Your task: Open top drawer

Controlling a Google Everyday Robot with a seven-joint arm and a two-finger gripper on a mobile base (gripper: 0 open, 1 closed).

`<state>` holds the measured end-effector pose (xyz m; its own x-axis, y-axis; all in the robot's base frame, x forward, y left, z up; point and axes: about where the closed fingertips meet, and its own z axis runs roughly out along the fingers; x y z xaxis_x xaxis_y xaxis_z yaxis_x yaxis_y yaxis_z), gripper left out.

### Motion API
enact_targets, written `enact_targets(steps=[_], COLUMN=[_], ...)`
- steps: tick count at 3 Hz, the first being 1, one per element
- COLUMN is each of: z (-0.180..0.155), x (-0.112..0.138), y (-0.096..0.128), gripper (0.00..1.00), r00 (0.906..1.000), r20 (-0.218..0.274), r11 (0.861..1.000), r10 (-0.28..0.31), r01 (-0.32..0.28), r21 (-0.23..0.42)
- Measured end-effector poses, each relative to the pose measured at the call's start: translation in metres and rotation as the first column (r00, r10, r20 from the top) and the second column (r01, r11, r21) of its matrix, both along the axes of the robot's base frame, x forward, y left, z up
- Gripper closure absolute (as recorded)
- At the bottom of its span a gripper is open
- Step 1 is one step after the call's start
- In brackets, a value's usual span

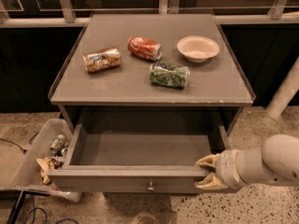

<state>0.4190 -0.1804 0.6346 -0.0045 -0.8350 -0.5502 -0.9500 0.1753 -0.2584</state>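
The grey desk (140, 85) fills the view. Just under the desk's top, the top drawer (126, 178) stands pulled well out toward the front. At the desk's front right, the tool (205, 171) is clamped on the right end of the drawer front. A bowl (198, 48) sits on the desk's rear right.

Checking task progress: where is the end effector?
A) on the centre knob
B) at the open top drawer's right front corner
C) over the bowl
B: the end effector clamps the front of the top drawer at its right end, away from the knob.
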Motion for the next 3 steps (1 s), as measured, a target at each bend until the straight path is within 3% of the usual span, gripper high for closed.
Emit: enact_targets(steps=[1, 2, 3], z=[0.0000, 0.0000, 0.0000], x=[0.0000, 0.0000, 0.0000], y=[0.0000, 0.0000, 0.0000], gripper=[0.58, 0.61, 0.84], r00=[1.0000, 1.0000, 1.0000], r20=[0.000, 0.000, 0.000], r11=[1.000, 1.000, 1.000], r10=[0.000, 0.000, 0.000], r01=[0.000, 0.000, 0.000], r21=[0.000, 0.000, 0.000])
